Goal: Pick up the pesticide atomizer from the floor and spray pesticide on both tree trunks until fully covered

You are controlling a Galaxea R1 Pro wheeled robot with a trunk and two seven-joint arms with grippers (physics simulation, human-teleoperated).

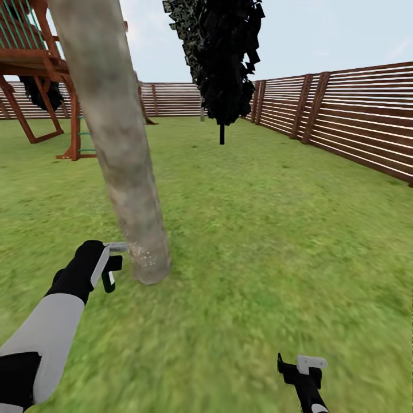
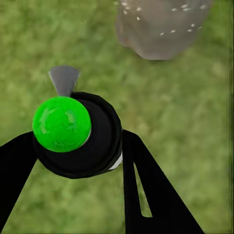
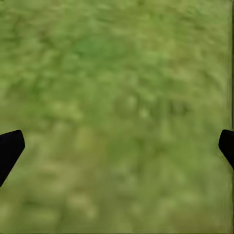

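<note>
Nearest the camera, at the bottom right of the head view, the black right gripper (image 1: 302, 367) hangs over the blurry green grass floor (image 1: 258, 275); in its wrist view its dark fingertips (image 3: 9, 148) stand far apart, with nothing between them. At the near left, the black left gripper (image 1: 108, 269) is clamped on the pesticide atomizer with a round black body and bright green cap (image 2: 62, 124), its grey nozzle (image 2: 64, 79) aimed at the base of the thick, mottled grey-tan tree trunk (image 1: 123, 166) just beside it. Tiny white specks of pesticide (image 1: 140, 255) dot that base. Farther off stand a thin-trunked, dark-leaved tree (image 1: 221, 57), a red-brown wooden play frame (image 1: 34, 63) at the far left, and the brown slatted wooden fence (image 1: 344, 120) along the right and far side.
</note>
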